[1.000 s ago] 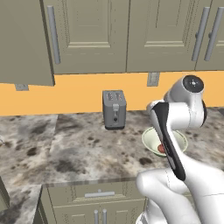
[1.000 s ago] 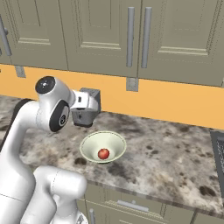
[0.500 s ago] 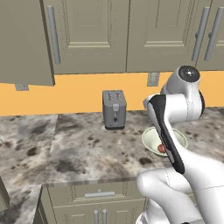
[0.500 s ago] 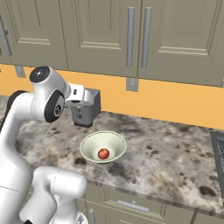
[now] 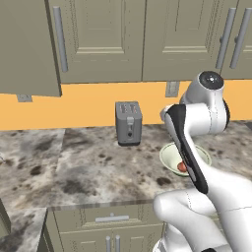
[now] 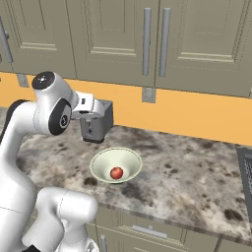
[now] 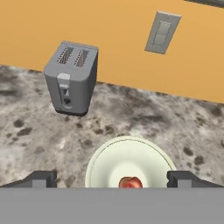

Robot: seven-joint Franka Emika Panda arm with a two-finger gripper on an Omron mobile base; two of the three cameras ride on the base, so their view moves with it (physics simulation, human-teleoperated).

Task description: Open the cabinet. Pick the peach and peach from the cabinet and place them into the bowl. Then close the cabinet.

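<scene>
A reddish peach [image 6: 116, 173] lies in the pale cream-green bowl [image 6: 106, 162] on the counter, in front of the grey toaster. In the hand view the bowl [image 7: 113, 162] and the peach [image 7: 130, 182] sit just ahead of my gripper [image 7: 113, 178], which hangs above them, open and holding nothing. The other peach is out of view. At the left of the olive-grey cabinet [image 5: 98, 39], one door [image 5: 27, 49] stands swung out toward the camera. The inside of the cabinet is hidden.
The grey toaster [image 5: 129, 123] stands against the orange wall, left of the bowl. A wall outlet [image 7: 162, 33] sits above the counter. More upper cabinets with long bar handles [image 6: 155, 39] hang over the bowl. Marbled counter [image 6: 197, 167] stretches to the right.
My arm has risen slightly, with the hand still over the bowl at about the same height. The peach stays in the bowl. The gripper has remained open.
</scene>
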